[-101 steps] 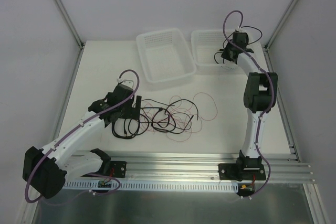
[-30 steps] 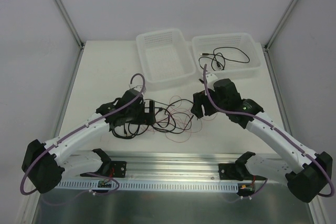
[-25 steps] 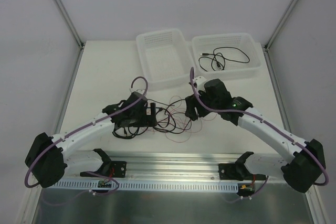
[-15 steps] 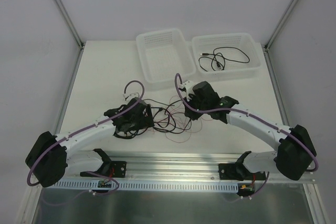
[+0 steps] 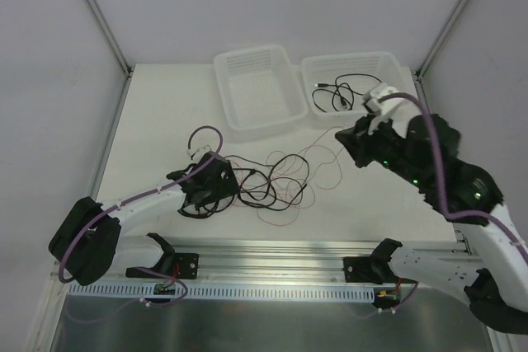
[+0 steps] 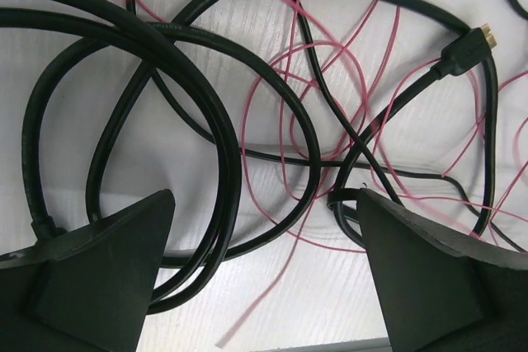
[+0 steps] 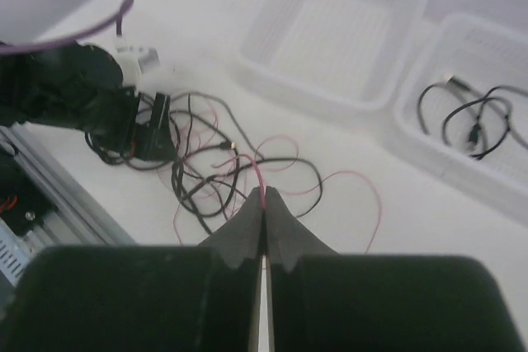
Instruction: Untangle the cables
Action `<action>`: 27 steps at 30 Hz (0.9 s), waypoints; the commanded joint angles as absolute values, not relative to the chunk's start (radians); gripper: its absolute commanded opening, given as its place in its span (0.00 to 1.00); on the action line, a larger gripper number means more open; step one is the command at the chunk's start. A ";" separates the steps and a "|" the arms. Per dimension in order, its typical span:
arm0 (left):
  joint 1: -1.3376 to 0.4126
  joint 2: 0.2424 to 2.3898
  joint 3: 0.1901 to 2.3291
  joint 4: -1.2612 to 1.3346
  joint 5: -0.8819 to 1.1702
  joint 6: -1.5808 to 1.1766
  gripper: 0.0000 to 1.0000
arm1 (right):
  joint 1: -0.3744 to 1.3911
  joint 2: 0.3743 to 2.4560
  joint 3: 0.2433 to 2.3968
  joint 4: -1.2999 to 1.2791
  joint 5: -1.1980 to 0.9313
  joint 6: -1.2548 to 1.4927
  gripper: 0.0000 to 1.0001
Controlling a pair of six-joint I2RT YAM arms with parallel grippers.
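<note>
- Cables lie in one loose tangle on the desk, on the near side of the empty basket and well apart from it. Black loops and fine red ones cross over one another.
- At the end of the tangle near-left of the empty basket, our left claw is down among the wires with its jaws spread wide. A thick black loop and several red strands lie between its fingers, but we see nothing pinched.
- A thinner black lead ending in a gold-tipped plug runs away from that claw across the red strands.
- Near-right of the empty basket and lifted above the desk, our right claw is fully closed, with a red wire nipped at its very tips.
- That red wire runs from the tips down into the heap, so its long axis points from the right claw toward the left one. The left arm is the nearer to the tangle. We judge that drawing the wire free depends on pulling along this line while the black loops are held down.
- Just right of the empty basket, side by side with it, the second basket holds a lone black cable, apart from the tangle.
</note>
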State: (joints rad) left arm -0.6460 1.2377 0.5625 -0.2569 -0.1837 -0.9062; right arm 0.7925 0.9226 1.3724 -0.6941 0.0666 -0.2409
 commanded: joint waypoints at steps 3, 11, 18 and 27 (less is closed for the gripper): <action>-0.627 1.276 0.488 -0.270 -0.130 -0.937 0.95 | 0.796 0.800 1.595 -0.844 0.184 -0.299 0.01; -0.621 1.217 0.479 -0.270 -0.112 -0.931 0.96 | 0.796 0.696 1.658 -0.726 0.230 -0.290 0.01; -0.629 1.068 0.546 -0.270 -0.026 -0.780 0.97 | 0.796 0.718 1.589 -0.721 0.230 -0.236 0.01; -0.853 0.991 0.819 -0.204 0.049 -0.442 0.99 | 0.796 0.778 1.520 -0.749 0.157 -0.134 0.01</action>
State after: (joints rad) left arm -0.7879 1.0039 0.7063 -0.2672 -0.0002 -0.6250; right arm 0.7925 0.7692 1.5139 -0.7628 0.1856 -0.1829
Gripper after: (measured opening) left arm 0.990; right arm 0.015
